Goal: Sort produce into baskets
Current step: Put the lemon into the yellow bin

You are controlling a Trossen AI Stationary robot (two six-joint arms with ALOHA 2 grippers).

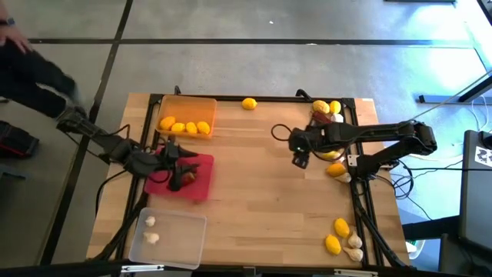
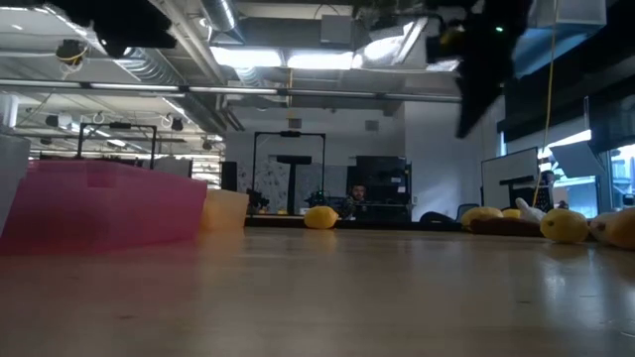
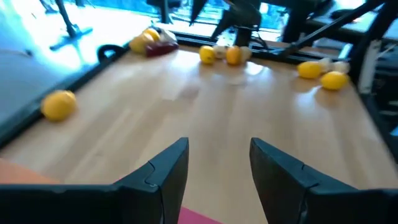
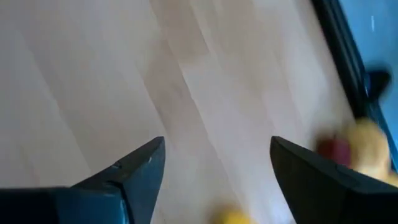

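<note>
- Left gripper point(image 1: 178, 158) sits over the red-pink basket point(image 1: 201, 185), left of centre in the high view; fingers point(image 3: 163, 171) spread apart, nothing between them in the left wrist view.
- Dark peppers point(image 1: 184, 177) lie inside the red-pink basket, partly under the gripper.
- Right gripper point(image 1: 300, 158) hangs above bare table point(image 1: 261, 200) right of centre in the high view; fingers point(image 4: 134, 171) wide apart and empty in the right wrist view.
- Orange basket point(image 1: 206, 108) at upper left of the table, just above the red-pink one; a row of lemons point(image 1: 184, 126) inside it.
- Clear basket point(image 1: 184, 235) at lower left corner; two garlic bulbs point(image 1: 151, 229) in it.
- Single lemon point(image 1: 249, 104) loose at the table's top edge, centre; it shows mid-frame in the low view too.
- Upper right corner: cluster of lemons, a dark red pepper and something white point(image 1: 327, 111), unsorted.
- Right edge, mid-height: two lemons with garlic point(image 1: 338, 171) beside the right arm.
- Lower right corner: two lemons and garlic bulbs point(image 1: 344, 237) close together.
- Upper left of the high view, off the table: a person's dark sleeve point(image 1: 34, 77).
</note>
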